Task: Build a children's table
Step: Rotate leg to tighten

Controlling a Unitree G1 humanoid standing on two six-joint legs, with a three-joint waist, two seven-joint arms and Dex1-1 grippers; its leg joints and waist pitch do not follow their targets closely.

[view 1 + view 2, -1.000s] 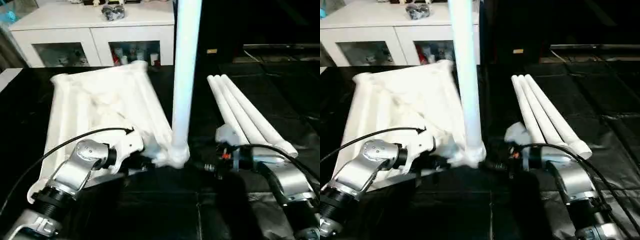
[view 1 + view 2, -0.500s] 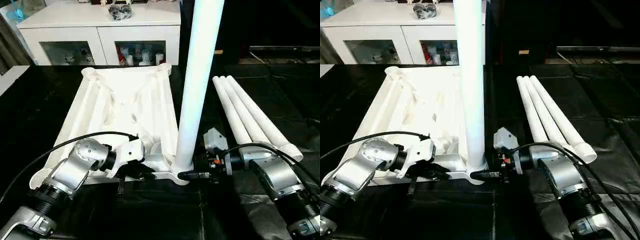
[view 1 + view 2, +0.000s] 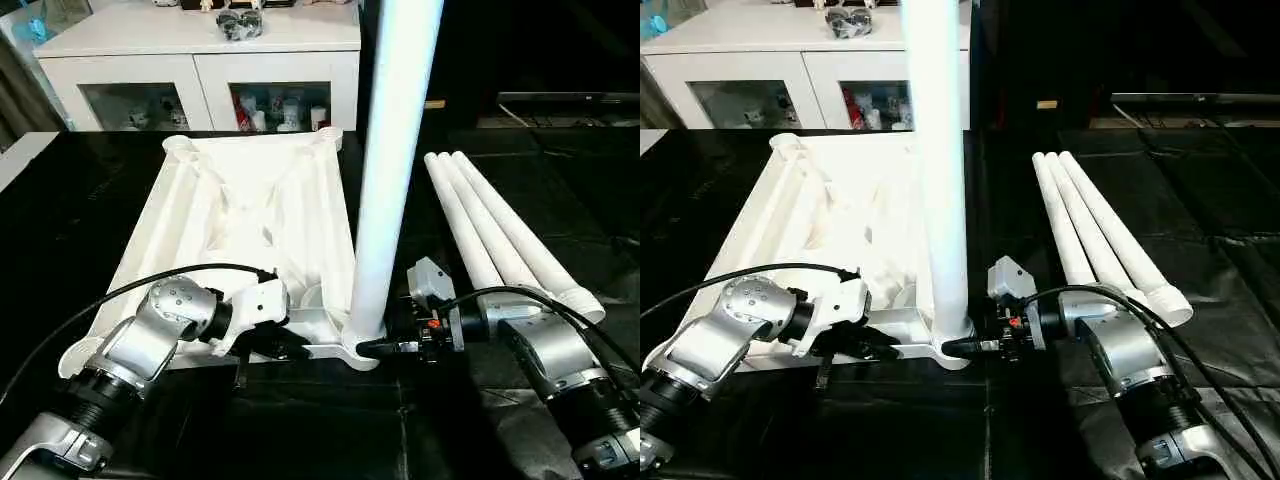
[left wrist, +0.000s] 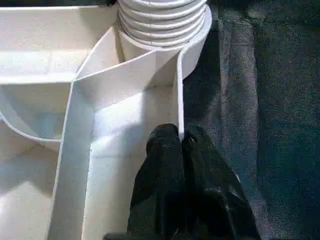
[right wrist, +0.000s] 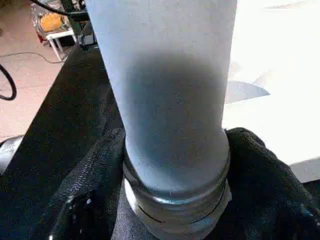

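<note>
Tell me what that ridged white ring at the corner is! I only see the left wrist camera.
Observer: It's the screw end of a table leg. The leg stands straight up from that corner of the upside-down table top.
Operator: Is anything holding it?
Observer: The right gripper is at the foot of the leg, on the side away from your left gripper. It grips the leg now.
Operator: Where are the other legs?
Observer: Three spare legs lie side by side on the black cloth, to the right of the table top.
</note>
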